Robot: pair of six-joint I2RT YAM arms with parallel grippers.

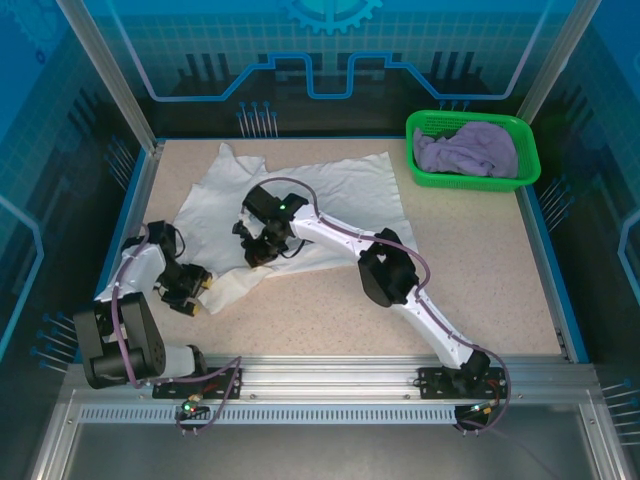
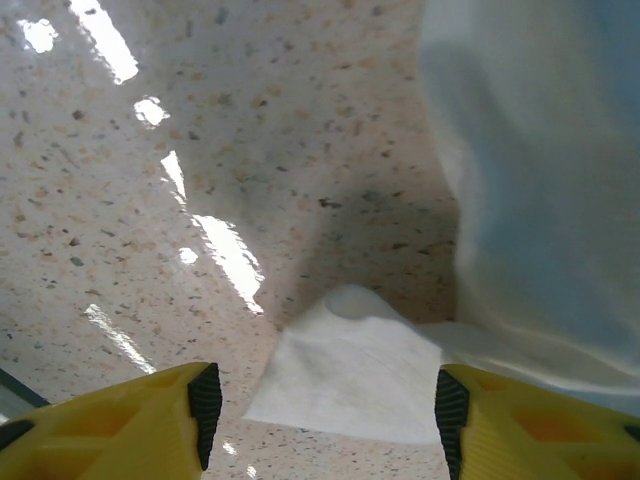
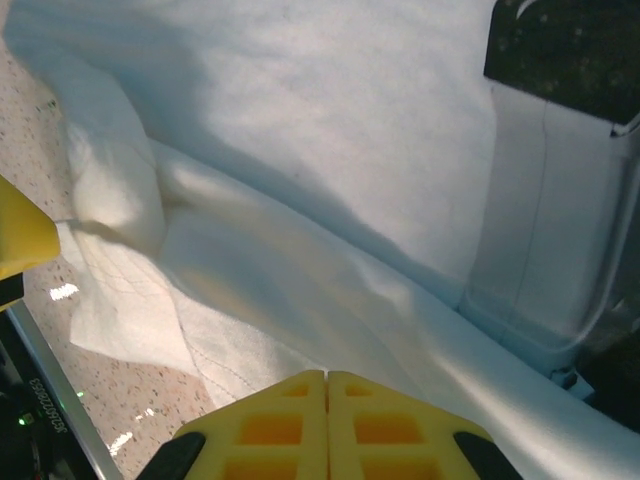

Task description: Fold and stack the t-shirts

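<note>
The white t-shirt [image 1: 330, 195] lies spread on the bench [image 1: 480, 270], left of centre. The left hand [image 2: 320, 400] is open and empty, with the shirt's near-left corner between its fingers. The right hand [image 3: 327, 385] is closed tight at the shirt's near edge; I cannot tell whether it pinches cloth. The lavender t-shirt [image 1: 465, 150] sits crumpled in the green basket [image 1: 470, 181], far right.

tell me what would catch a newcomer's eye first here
A big white t-shirt lies spread and rumpled across the left-centre of the speckled table. Both arms reach onto it: the right gripper is shut at a fold near its middle, and the left gripper is open over its near-left corner. The bright green basket in the far right corner, holding a crumpled lavender t-shirt, stands out next.
</note>
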